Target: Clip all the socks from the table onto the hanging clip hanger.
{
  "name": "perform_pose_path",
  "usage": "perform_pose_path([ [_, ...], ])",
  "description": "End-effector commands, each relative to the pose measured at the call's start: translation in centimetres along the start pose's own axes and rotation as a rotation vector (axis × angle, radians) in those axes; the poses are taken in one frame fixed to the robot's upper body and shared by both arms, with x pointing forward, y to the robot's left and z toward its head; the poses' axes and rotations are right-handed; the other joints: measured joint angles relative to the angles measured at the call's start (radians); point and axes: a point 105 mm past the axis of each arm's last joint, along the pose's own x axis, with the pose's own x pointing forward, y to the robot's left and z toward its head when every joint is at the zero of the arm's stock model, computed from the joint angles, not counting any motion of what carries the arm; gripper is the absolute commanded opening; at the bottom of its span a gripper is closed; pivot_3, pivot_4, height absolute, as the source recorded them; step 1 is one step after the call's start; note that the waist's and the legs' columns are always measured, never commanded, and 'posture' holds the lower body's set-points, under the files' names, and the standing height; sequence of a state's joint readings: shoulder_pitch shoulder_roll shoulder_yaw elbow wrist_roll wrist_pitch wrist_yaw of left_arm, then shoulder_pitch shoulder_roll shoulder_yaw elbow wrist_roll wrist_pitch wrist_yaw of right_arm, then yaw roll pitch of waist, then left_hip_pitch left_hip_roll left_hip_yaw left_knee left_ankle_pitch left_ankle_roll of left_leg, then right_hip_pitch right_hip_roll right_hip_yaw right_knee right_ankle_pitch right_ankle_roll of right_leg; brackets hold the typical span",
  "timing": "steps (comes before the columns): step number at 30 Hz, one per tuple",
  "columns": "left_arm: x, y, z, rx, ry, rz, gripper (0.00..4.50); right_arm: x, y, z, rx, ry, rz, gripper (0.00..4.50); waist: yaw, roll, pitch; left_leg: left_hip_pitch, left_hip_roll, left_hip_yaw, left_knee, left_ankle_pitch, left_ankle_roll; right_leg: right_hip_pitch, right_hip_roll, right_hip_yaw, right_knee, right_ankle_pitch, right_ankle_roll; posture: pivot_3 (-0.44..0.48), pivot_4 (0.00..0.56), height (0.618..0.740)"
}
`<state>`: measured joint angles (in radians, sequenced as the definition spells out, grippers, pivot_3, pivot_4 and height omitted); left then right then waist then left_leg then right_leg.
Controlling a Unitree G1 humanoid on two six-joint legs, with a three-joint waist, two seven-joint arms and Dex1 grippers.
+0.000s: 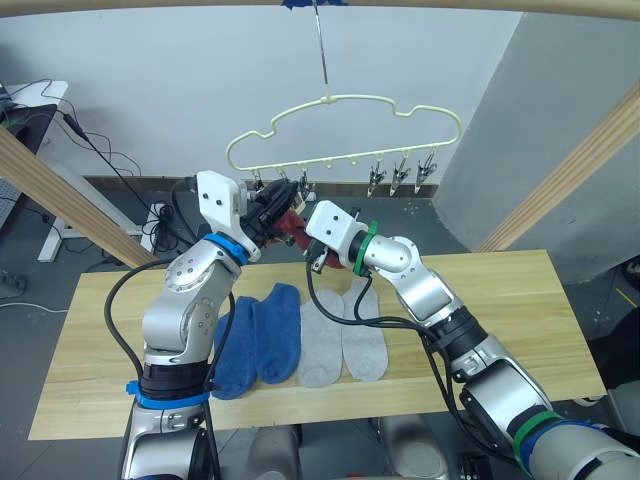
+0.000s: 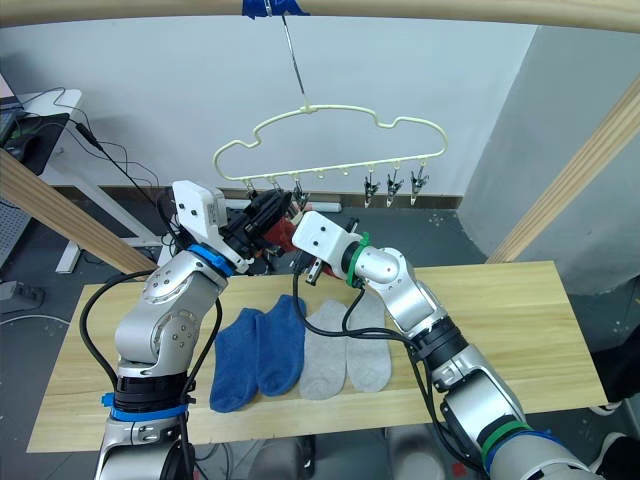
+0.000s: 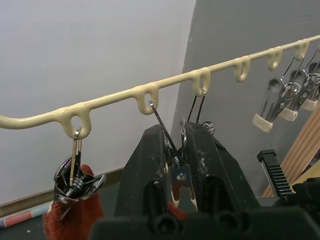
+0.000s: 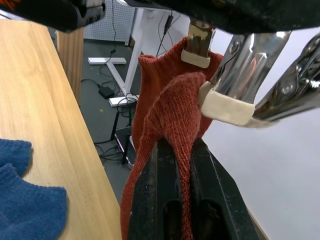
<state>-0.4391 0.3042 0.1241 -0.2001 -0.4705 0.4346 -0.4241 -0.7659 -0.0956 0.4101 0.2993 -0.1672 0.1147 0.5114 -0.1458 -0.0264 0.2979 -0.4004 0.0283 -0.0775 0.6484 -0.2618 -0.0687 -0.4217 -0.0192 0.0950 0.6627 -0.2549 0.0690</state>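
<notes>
Socks are going up one at a time, and the second rust red sock [image 4: 172,125] is the one in hand: the right gripper [image 4: 182,165] is pinching its knit fabric tight between nearly closed fingers and lifting its cuff toward a metal clip [image 4: 225,102] under the clip hanger [image 1: 340,105]. Beside it, the first rust red sock [image 3: 70,220] is already hanging from the end clip of the hanger. The left gripper [image 3: 181,165] is squeezing the handles of the neighbouring clip [image 3: 179,177], fingers closed on it, apparently to spread its pads. Judging from this, the next move is feeding the cuff between those pads, then letting the clip bite before the right fingers let go; the soft knit is folding over itself, so it may slip. Below the hanger, two blue socks [image 1: 255,340] and two light grey socks [image 1: 345,340] are lying side by side on the table [image 1: 520,320], waiting.
</notes>
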Motion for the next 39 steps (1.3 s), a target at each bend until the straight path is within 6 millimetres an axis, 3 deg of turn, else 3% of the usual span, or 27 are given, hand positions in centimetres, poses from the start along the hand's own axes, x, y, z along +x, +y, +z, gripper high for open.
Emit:
perform_pose_path([
  [1,-0.1,-0.5,1.4,0.024,-0.048,-0.016,0.32,0.0,-0.9,1.4,-0.009,-0.054,-0.036,0.0,0.0,0.0,0.0,0.0,0.0,0.0,0.0,0.0,0.0,0.0,0.0,0.0,0.0,0.0,0.0,-0.205,0.299,0.74],
  [23,-0.1,-0.3,1.4,0.03,-0.049,-0.008,0.32,-0.2,-0.9,0.4,0.056,-0.022,-0.053,0.0,-0.001,0.0,0.0,0.0,0.0,0.0,0.0,0.0,0.0,0.0,0.0,0.0,0.0,0.0,0.0,-0.207,0.297,0.74],
  [31,-0.1,-0.5,1.2,0.026,-0.047,-0.008,0.32,0.3,-0.8,1.7,0.148,-0.062,-0.065,0.0,-0.003,0.0,0.0,0.0,0.0,0.0,0.0,0.0,0.0,0.0,0.0,0.0,0.0,0.0,0.0,-0.206,0.298,0.74],
  [39,-0.3,-0.3,1.1,0.026,-0.044,-0.003,0.32,0.3,-1.4,1.4,0.223,-0.051,-0.099,0.0,-0.003,0.0,0.0,0.0,0.0,0.0,0.0,0.0,0.0,0.0,0.0,0.0,0.0,0.0,0.0,-0.204,0.297,0.74],
])
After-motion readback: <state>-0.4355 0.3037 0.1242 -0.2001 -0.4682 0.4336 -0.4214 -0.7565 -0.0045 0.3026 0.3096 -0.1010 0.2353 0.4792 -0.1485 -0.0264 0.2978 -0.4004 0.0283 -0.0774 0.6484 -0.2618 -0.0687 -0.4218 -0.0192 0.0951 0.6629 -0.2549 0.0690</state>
